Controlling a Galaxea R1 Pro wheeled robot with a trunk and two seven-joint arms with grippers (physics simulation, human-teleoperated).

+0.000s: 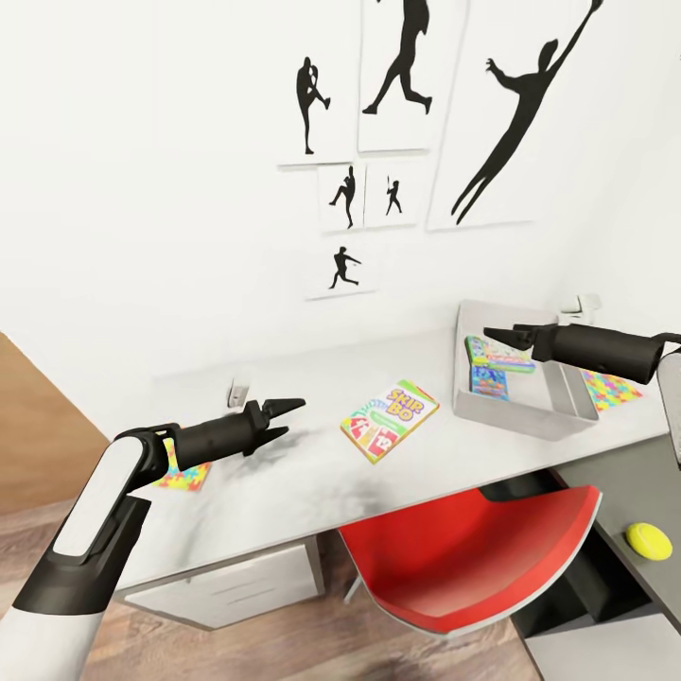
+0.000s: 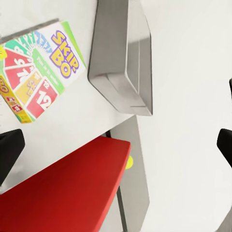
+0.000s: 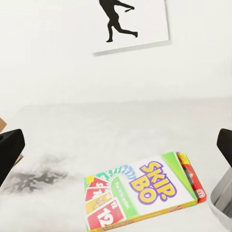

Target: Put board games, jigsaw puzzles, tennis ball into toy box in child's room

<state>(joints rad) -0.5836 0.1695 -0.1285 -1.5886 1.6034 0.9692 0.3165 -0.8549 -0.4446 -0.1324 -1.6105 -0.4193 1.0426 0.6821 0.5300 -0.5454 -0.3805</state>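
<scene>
Skip-Bo box [image 1: 390, 420] lies flat mid-table [image 1: 303, 473] — toy box [image 1: 558, 402] at right holds two game boxes [image 1: 498, 364].
Red chair [image 1: 473, 558] below; tennis ball [image 1: 649, 540] lower right. Left gripper [image 1: 288, 418] and right gripper [image 1: 497, 340] both open, empty — touching nothing.

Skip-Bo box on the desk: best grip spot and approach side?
The Skip-Bo box lies flat on the table, so it probably needs a pinch across its thin edges. I'd take the long edge facing the toy box, coming from above with the open right gripper, which hovers nearer that side than the left gripper.
</scene>
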